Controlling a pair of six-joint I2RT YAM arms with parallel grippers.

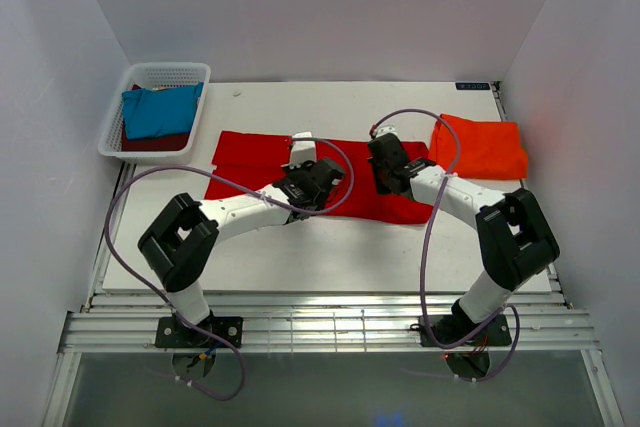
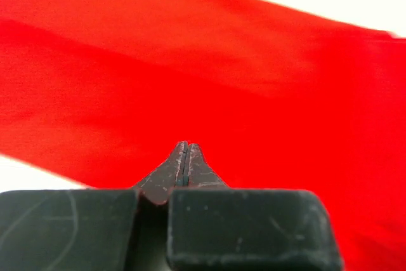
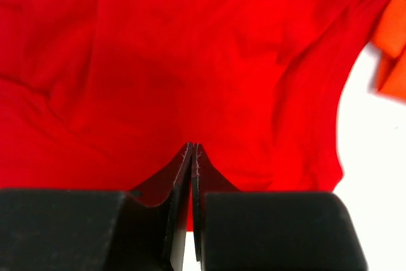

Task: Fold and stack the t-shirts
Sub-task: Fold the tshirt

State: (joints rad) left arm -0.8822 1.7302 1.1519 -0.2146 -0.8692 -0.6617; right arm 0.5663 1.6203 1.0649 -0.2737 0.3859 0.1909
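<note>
- At the middle of the table (image 1: 330,257), a bright red t-shirt (image 1: 245,159) lay spread in a long sideways band, plain and softly wrinkled.
- The left gripper (image 2: 184,147) hung over the shirt, its jaws pressed fully together with no cloth seen between the tips.
- The right gripper (image 3: 192,147) hung over the shirt's right part, also closed tight with nothing visibly pinched.
- Just beside the red shirt's right end, an orange-red t-shirt (image 1: 485,147) lay folded into a neat block.
- In the white mesh basket (image 1: 165,69) at the far left corner, a teal-blue t-shirt (image 1: 160,110) lay on a dark maroon t-shirt (image 1: 155,143).
</note>
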